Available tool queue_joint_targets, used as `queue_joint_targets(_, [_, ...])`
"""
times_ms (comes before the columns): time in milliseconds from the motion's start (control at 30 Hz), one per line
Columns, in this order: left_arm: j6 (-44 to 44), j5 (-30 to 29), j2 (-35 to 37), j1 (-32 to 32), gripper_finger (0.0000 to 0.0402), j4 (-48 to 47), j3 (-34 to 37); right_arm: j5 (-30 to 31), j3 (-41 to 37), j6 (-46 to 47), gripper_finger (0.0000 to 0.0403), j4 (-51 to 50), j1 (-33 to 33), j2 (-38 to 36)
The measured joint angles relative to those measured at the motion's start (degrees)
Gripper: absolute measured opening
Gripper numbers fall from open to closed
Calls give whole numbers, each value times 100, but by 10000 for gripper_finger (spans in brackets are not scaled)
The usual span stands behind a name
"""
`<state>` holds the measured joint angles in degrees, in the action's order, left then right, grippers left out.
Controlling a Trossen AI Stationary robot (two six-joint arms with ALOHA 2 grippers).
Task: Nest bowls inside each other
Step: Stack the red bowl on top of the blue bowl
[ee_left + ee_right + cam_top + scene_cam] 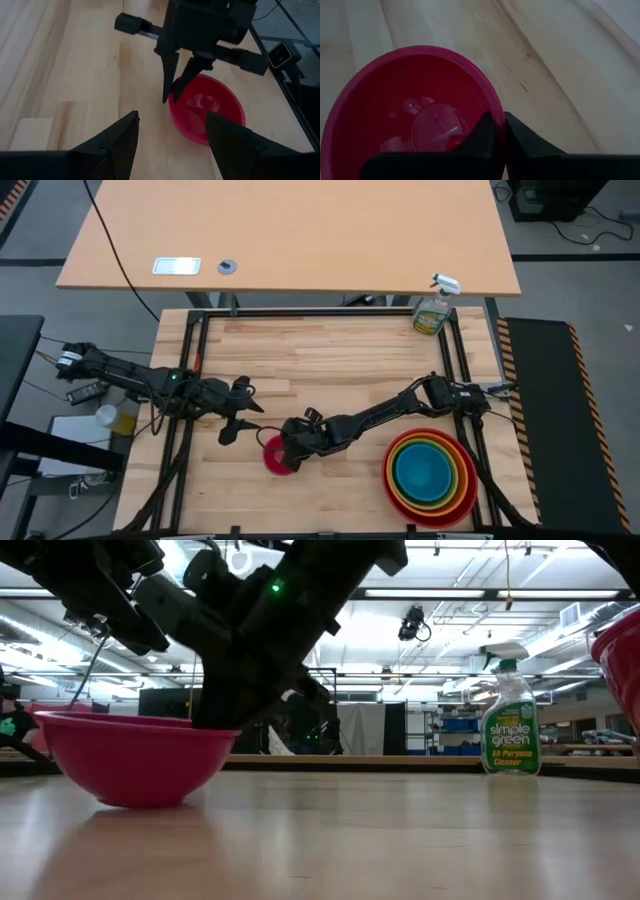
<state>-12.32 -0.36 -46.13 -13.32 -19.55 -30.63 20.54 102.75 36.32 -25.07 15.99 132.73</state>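
The small magenta bowl (276,459) (130,758) stands upright on its base on the wooden table, left of centre near the front edge. My right gripper (292,448) (497,120) reaches in from the right and is shut on the bowl's rim. The red, orange, green and blue bowls (430,472) sit nested at the front right, the blue one (421,468) innermost. My left gripper (236,426) (172,116) hangs open just left of the magenta bowl (207,107), touching nothing. My right gripper pinches the magenta bowl's rim (492,107) on its far right side. One finger (189,75) is inside the bowl and the other (169,82) outside. The fingers slant down from the table's right. The bowl's base rests on the table.
A green spray bottle (432,310) (510,720) stands at the table's far right corner. A black frame (200,320) borders the tabletop. Bare wood lies between the magenta bowl and the nested stack, and across the table's far half.
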Motion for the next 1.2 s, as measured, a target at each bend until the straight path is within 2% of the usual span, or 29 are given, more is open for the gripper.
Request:
queue_joint_targets(100, [2, 0, 2, 0, 231, 0, 0, 20, 93, -77, 33, -219, -18, -27])
queue_joint_targets(200, [4, 0, 2, 0, 231, 2, 0, -30, 238, -309, 33, -857, -49, -195])
queue_joint_targets(367, [7, 0, 2, 0, 231, 0, 0, -67, 418, -805, 24, -1886, -66, -1036])
queue_joint_targets(533, [7, 0, 2, 0, 231, -1, 0, -911, 421, -1604, 34, -3054, 11, -1925])
queue_joint_targets(600, [7, -2, 2, 0, 231, -2, 0, -1125, 416, -1613, 36, -3474, 151, -2227])
queue_joint_targets(767, [7, -2, 2, 1, 231, -2, 0, -1574, 427, -612, 33, -4783, 599, -2871])
queue_joint_targets(900, [3, -2, 2, 0, 231, -2, 0, -1569, 418, 293, 34, -5597, 1182, -3118])
queue_joint_targets(1067, [-7, -2, 2, 1, 231, 0, 0, -1265, 414, 1509, 35, -6489, 1935, -3185])
queue_joint_targets(1200, [-11, -2, 2, 1, 231, 32, 0, -783, 148, 2228, 34, -6482, 2416, -3291])
